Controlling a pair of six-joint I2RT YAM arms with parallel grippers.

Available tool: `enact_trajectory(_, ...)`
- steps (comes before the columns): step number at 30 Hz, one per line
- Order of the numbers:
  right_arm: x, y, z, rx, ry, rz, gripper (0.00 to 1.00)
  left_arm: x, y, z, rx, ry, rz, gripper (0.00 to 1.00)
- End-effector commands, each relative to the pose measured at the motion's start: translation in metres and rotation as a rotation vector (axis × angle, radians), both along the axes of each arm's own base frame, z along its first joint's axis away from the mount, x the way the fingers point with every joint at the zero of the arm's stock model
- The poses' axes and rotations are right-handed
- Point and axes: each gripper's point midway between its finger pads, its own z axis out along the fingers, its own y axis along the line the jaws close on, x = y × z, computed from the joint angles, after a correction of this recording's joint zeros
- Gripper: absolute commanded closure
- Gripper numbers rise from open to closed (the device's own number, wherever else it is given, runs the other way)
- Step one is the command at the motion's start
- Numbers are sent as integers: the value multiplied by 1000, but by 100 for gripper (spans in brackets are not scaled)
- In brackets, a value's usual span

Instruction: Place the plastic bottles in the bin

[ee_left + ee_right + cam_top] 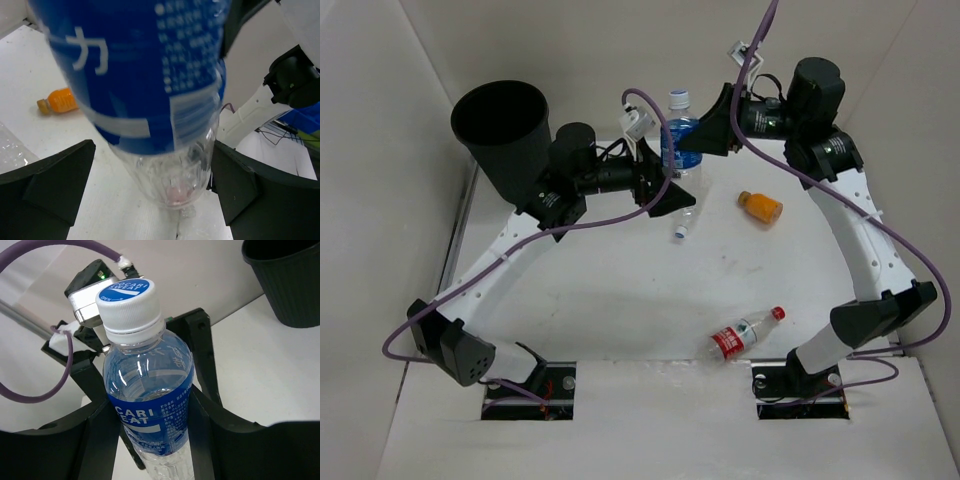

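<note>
Seen from above, the blue-labelled bottle has its long axis upright, cap uppermost, near the middle of the far edge of the bench. Its base hangs well clear of the bench. The right hand meets it from the right and the left hand from the near-left. The bin is at the far-left corner, close by the left arm and well apart from the right arm. The bottle's way to the bin therefore runs leftward, on the left arm's side.

In the left wrist view, the left hand is spread wide, one finger on each side of the bottle's clear lower body. Bare bench shows between the bottle and the finger at the picture's left. On the other side the gap is too slim to judge. It straddles the bottle rather than grips it.

In the right wrist view, the right hand is drawn in narrow, its fingers against the label, apparently holding the bottle. The bin shows beyond.

The coming move looks like a hand-over to the nearer left arm. For that, the left hand would have to close square across the upright body.
</note>
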Motion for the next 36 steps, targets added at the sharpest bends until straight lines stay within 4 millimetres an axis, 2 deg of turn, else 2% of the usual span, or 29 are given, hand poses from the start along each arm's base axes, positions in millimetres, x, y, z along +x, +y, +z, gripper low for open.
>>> enact_trajectory(1,-23,2,34,49,-124,37,100,0,-6,33,-60,-92,8,12)
enact_trajectory(4,-27,4,34,51,-121,46,95,4,-9,35,-61,-97,22,63)
enact_trajectory(5,-28,4,34,51,-121,48,86,8,-10,35,-60,-98,40,82)
enact_trajectory(6,-28,3,33,50,-125,42,65,11,-9,34,-55,-98,54,88)
enact_trajectory(7,-28,3,32,48,-126,40,40,15,-8,34,-49,-101,74,92)
enact_trajectory(8,-27,1,31,46,-123,38,0,19,-5,31,-37,-106,86,95)
enact_trajectory(9,-26,0,29,42,-121,41,0,25,0,27,-16,-116,106,97)
enact_trajectory(11,-12,-16,26,33,-126,-11,0,41,18,17,38,-149,157,100)
enact_trajectory(14,12,-52,24,26,-136,-137,0,82,72,8,136,-229,308,100)
enact_trajectory(17,26,-89,19,16,-162,-258,0,121,140,26,181,-322,480,100)
enact_trajectory(21,33,-122,1,0,-169,-370,0,163,231,59,211,-427,698,100)
enact_trajectory(23,30,-131,-10,-7,-152,-399,0,181,275,69,228,-471,802,100)
enact_trajectory(25,23,-137,-17,-12,-143,-419,0,197,312,71,244,-507,888,100)
enact_trajectory(27,14,-139,-23,-15,-134,-430,0,211,336,65,260,-529,935,100)
enact_trajectory(30,-3,-142,-23,-14,-131,-448,0,242,373,40,306,-536,1012,100)
enact_trajectory(33,-22,-146,-28,-23,-131,-471,0,271,401,14,354,-523,1071,97)
enact_trajectory(35,-31,-151,-37,-39,-117,-497,0,288,416,-1,378,-517,1100,92)
enact_trajectory(36,-36,-153,-42,-49,-108,-504,0,295,423,-6,388,-515,1115,87)
